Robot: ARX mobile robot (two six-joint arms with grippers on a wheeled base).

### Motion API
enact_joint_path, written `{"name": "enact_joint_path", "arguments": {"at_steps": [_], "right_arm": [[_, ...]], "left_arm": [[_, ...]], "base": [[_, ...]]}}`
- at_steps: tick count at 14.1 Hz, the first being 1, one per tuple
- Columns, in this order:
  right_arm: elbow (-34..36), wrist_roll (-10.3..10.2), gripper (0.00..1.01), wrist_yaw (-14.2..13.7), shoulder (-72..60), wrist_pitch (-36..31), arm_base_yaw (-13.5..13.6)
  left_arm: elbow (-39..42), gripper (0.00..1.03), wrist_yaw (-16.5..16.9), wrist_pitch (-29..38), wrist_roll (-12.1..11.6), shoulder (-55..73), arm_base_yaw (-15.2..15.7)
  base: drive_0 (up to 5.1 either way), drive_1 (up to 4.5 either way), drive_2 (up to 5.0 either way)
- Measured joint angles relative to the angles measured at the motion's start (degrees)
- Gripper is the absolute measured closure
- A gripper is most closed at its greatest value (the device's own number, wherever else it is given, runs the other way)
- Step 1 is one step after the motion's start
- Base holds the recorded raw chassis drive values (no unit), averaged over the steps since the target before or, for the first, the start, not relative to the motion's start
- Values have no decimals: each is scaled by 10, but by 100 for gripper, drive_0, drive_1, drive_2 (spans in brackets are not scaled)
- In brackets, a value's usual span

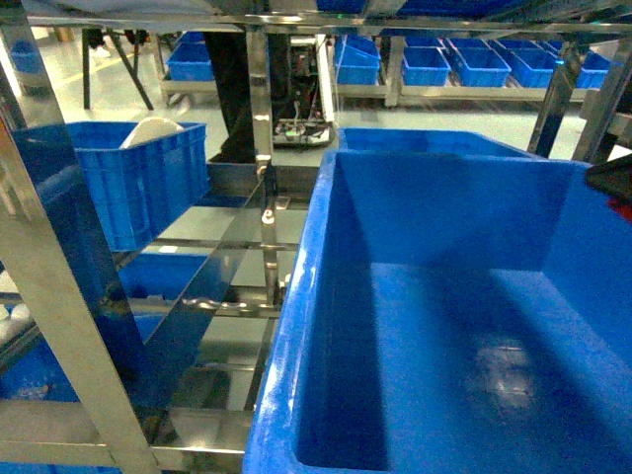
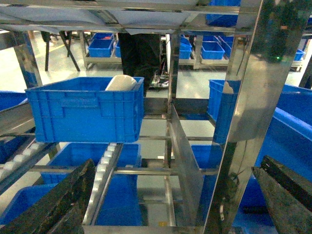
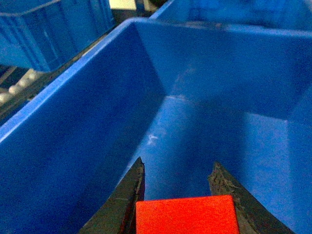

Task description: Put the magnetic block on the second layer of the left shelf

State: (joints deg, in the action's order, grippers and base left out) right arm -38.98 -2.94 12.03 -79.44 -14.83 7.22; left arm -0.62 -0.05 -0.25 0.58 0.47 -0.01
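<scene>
In the right wrist view a red magnetic block (image 3: 185,214) sits between the two dark fingers of my right gripper (image 3: 178,164), which is shut on it above the inside of a large blue bin (image 3: 63,146). The head view shows only a dark piece of that gripper (image 1: 612,183) at the far right edge. My left gripper (image 2: 170,200) is open, with nothing between its fingers (image 2: 58,204). It faces the left shelf (image 2: 170,141), a steel rack with roller rails. That gripper does not appear in the head view.
A blue crate (image 1: 138,178) holding a white object (image 1: 153,130) stands on a shelf level at the left. A shiny steel upright (image 1: 262,148) and a divider plate (image 2: 185,156) stand between shelf and bin (image 1: 326,296). More blue bins (image 2: 97,165) lie on lower levels and in the background.
</scene>
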Motion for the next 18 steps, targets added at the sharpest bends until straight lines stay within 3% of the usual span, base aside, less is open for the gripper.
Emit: {"name": "enact_joint_path", "arguments": {"at_steps": [3,6,7,8,12,14,17,18], "right_arm": [[-62,-3,68,-9,-156,4,30],[-99,-20,68,-25,-291,-35,33],[-125,-19,68,-63,-333,-49,41],[-102,-5,37,-81,-308,-148,48],[-12,19,2,-119,-168,-162,52],[51,51,3,-146,-31,-130,55],[96,57,3,-177,151,-32,31],[94,55,3,-186,197,-34,23]], "left_arm": [[0,5,0,0,0,0,0],[0,5,0,0,0,0,0],[0,5,0,0,0,0,0],[0,5,0,0,0,0,0],[0,5,0,0,0,0,0],[0,5,0,0,0,0,0],[0,5,0,0,0,0,0],[0,5,0,0,0,0,0]], "base": [[0,0,0],[0,0,0],[0,0,0],[0,0,0],[0,0,0],[0,0,0],[0,0,0],[0,0,0]]}}
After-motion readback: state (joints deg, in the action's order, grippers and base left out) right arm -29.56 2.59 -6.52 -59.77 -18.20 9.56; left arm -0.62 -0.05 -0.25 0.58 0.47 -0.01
